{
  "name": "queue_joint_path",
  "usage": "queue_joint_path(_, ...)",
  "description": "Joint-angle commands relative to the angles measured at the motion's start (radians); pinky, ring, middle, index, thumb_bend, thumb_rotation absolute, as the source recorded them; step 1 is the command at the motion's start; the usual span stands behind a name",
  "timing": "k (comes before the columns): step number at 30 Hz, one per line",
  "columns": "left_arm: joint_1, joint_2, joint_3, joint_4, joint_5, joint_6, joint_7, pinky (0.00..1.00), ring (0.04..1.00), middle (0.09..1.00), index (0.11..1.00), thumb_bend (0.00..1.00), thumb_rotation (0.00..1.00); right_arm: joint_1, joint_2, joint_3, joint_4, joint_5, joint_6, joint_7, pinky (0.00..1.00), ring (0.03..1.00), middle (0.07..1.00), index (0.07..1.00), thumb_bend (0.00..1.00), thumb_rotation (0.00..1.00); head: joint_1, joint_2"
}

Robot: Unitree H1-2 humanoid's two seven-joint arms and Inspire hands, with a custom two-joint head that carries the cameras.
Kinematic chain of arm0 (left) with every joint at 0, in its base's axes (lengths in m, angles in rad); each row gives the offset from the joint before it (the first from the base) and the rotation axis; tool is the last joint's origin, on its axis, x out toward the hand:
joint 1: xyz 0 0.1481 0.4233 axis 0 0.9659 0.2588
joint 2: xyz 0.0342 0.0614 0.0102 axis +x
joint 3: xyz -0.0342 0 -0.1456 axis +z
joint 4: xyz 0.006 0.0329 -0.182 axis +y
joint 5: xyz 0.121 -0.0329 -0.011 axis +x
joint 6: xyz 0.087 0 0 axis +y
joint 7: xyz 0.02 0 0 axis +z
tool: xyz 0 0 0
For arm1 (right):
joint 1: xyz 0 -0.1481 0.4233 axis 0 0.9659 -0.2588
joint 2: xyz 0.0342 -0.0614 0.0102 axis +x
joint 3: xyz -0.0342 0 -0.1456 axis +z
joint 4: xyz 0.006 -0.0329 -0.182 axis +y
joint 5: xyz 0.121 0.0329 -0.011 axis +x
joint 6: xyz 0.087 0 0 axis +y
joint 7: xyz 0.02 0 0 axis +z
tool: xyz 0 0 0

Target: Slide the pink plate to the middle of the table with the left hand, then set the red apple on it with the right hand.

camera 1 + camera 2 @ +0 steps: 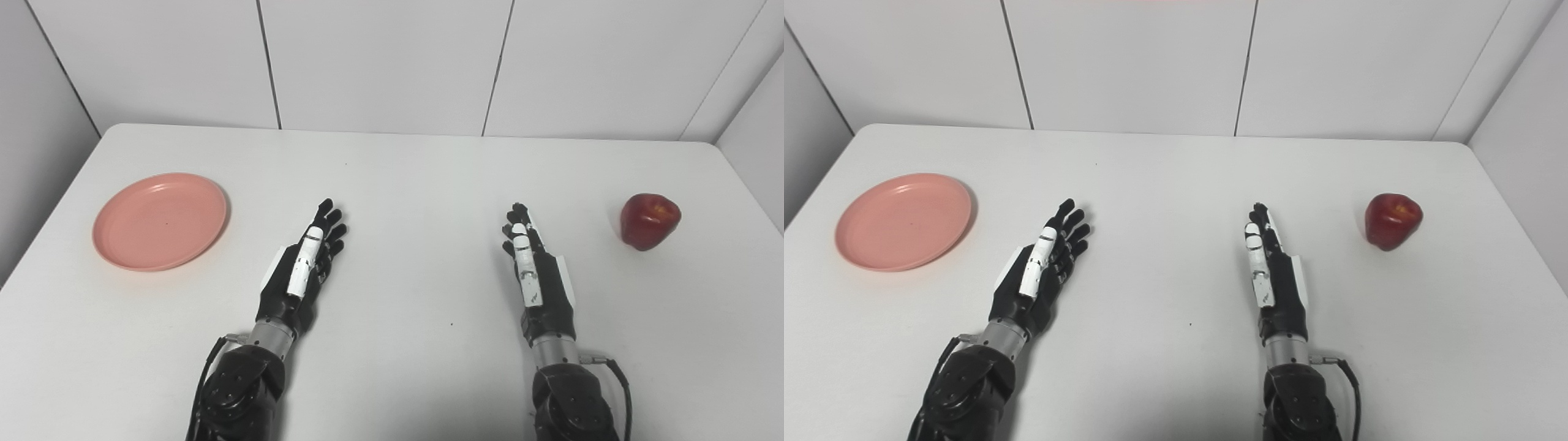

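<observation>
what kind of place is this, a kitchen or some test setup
Likely a lab test cell, not a kitchen: a bare white table boxed in by plain white panels, holding only a pink plate and a red apple.

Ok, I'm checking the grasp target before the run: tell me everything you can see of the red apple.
The red apple is deep red and glossy, with paler yellowish streaks near its top, where a shallow dip shows; no stem can be made out. It looks whole and sits slightly tilted on the white table, at the far right, casting a small shadow. Nothing but the table touches it: the right hand lies open, well apart to its left.
</observation>
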Motion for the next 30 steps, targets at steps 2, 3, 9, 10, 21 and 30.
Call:
queue_joint_path(2, -0.018, -0.008, -0.001, -0.029, -0.006, -0.024, -0.005, 1.00, 0.978, 0.996, 0.989, 0.43, 1.00, -0.031, 0.000, 0.001, -0.022, -0.001, -0.048, -0.004, 0.94, 0.936, 0.945, 0.944, 0.23, 1.00, 0.000, 0.001)
queue_joint_path(3, -0.017, -0.007, -0.001, -0.029, -0.006, -0.024, -0.005, 1.00, 0.979, 0.995, 0.988, 0.42, 1.00, -0.030, 0.000, 0.002, -0.022, -0.003, -0.049, -0.004, 0.93, 0.934, 0.944, 0.944, 0.23, 1.00, 0.000, 0.001)
queue_joint_path(9, -0.018, -0.008, 0.000, -0.027, -0.005, -0.024, -0.003, 1.00, 0.978, 0.995, 0.988, 0.43, 1.00, -0.031, 0.002, -0.002, -0.023, 0.011, -0.039, 0.001, 0.94, 0.934, 0.942, 0.942, 0.22, 1.00, 0.001, -0.002)
queue_joint_path(10, -0.018, -0.008, 0.000, -0.027, -0.005, -0.024, -0.003, 1.00, 0.977, 0.994, 0.987, 0.43, 1.00, -0.031, 0.002, -0.001, -0.023, 0.010, -0.039, 0.000, 0.94, 0.935, 0.941, 0.942, 0.22, 1.00, 0.001, -0.002)
queue_joint_path(21, -0.019, -0.009, 0.001, -0.023, -0.008, -0.027, -0.004, 1.00, 0.978, 0.994, 0.986, 0.43, 1.00, -0.031, 0.000, -0.002, -0.015, 0.009, -0.048, -0.002, 0.93, 0.933, 0.942, 0.941, 0.21, 1.00, 0.003, -0.009)
queue_joint_path(30, -0.017, -0.011, -0.002, -0.029, -0.006, -0.024, -0.003, 1.00, 0.977, 0.994, 0.987, 0.43, 1.00, -0.030, 0.001, -0.003, -0.019, 0.013, -0.050, 0.000, 0.93, 0.938, 0.946, 0.946, 0.22, 1.00, 0.004, -0.007)
